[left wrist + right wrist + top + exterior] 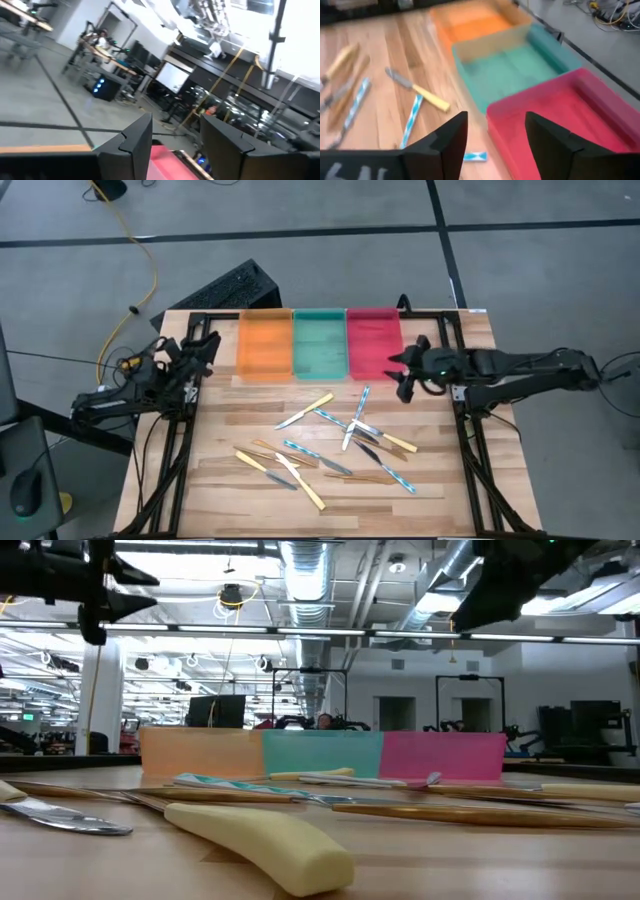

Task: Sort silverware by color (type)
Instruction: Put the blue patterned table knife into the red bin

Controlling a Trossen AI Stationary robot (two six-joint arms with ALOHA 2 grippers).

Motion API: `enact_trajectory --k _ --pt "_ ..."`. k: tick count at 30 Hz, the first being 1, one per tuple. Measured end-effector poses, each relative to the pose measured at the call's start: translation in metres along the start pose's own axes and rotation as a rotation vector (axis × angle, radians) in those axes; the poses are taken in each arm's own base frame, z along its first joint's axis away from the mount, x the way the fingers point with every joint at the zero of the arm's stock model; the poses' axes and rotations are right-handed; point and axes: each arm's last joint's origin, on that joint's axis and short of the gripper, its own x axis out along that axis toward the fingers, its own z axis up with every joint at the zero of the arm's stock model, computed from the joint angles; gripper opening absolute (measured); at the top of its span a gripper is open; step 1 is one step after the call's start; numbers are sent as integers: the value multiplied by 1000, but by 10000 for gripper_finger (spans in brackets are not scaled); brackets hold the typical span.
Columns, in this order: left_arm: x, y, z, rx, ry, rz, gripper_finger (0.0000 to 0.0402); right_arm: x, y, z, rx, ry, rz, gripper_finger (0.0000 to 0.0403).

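Note:
The silverware (pixel 335 442) lies scattered flat on the wooden table's middle and near part: thin bronze pieces, yellow-handled knives (pixel 260 840) and silver pieces with blue-striped handles (pixel 412 120). Three trays stand in a row at the far edge: orange (pixel 265 340), green (pixel 320 340) and red (pixel 373 340). My right gripper (pixel 398 375) hovers open above the table just right of the red tray's (pixel 560 115) near corner, nothing between its fingers (pixel 450 145). My left gripper (pixel 208 345) is raised at the far left, open and empty, left of the orange tray.
Black frame rails (pixel 470 450) run along the table's left and right sides under the arms. A big dark box (pixel 225 285) and a yellow cable (pixel 150 270) lie on the floor beyond the far edge. Bare wood (pixel 250 400) lies between trays and utensils.

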Motion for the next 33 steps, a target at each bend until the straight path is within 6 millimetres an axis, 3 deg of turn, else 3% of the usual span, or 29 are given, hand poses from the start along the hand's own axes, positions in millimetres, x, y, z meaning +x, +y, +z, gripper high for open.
enact_trajectory --k 11,18,24,33 --pt "21 -29 17 121 168 -68 221 46 16 8 -221 50 135 249" --pt "36 -49 35 353 360 -9 225 70 19 29 -455 158 251 249" --pt "41 -58 42 414 385 -44 225 91 21 38 -644 311 316 249" --pt "40 -57 40 429 413 -63 225 130 36 14 -882 474 422 249"
